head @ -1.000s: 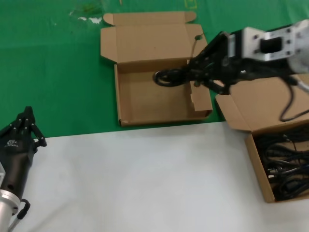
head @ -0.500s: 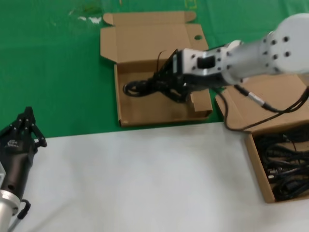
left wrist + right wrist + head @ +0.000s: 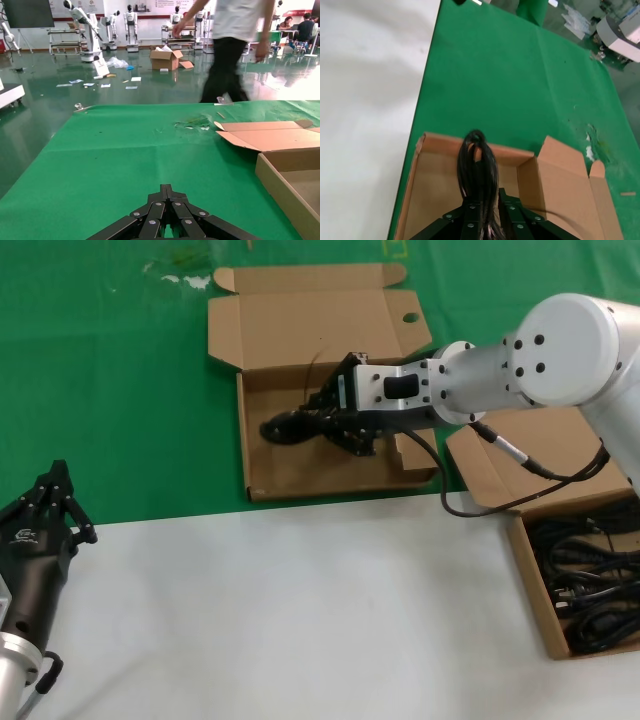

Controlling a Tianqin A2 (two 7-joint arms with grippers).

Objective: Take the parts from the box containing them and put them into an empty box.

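We log right hand (image 3: 318,426) reaching over the empty box (image 3: 300,465), fingers clamped on a coiled cord (image 3: 285,427). Cord bundle hangs just above box floor, toward its left half; contact w/ floor can't be told. In wrist view cord (image 3: 477,165) juts out past fingertips. Remaining cords (image 3: 590,580) lie in source box (image 3: 535,605) at right. Left hand (image 3: 45,505) parked at table edge, lower left, fingers closed to a point, nothing held.

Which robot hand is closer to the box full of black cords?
The right. The right gripper holds a power cord over the empty box, nearer the full box; the left gripper waits far left.
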